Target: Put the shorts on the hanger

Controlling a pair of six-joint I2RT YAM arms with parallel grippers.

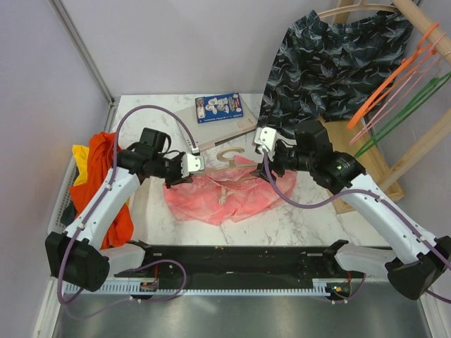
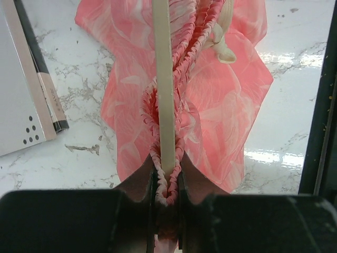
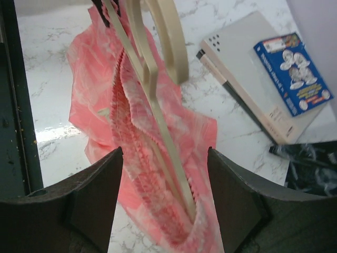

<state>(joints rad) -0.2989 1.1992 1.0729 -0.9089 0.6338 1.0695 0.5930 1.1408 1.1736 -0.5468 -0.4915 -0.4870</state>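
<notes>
The salmon-pink shorts (image 1: 225,191) hang over the marble table, their elastic waistband stretched along the pale tan hanger (image 1: 227,156). My left gripper (image 1: 189,167) is shut on the waistband (image 2: 167,184) and the hanger's left end (image 2: 164,95) together. At the right end of the hanger my right gripper (image 1: 265,151) stands open, with the waistband (image 3: 142,158) and the hanger bar (image 3: 174,158) running between its fingers (image 3: 95,190) and touching neither. The hook (image 3: 171,42) points up and away. A pale drawstring (image 2: 224,45) dangles from the waist.
A white box (image 1: 211,130) with a blue booklet (image 1: 219,108) lies at the back. Dark wave-patterned shorts (image 1: 331,60) hang on a wooden rack (image 1: 423,28) at the right with orange (image 1: 391,81) and green (image 1: 409,105) hangers. An orange-red garment (image 1: 106,183) lies left.
</notes>
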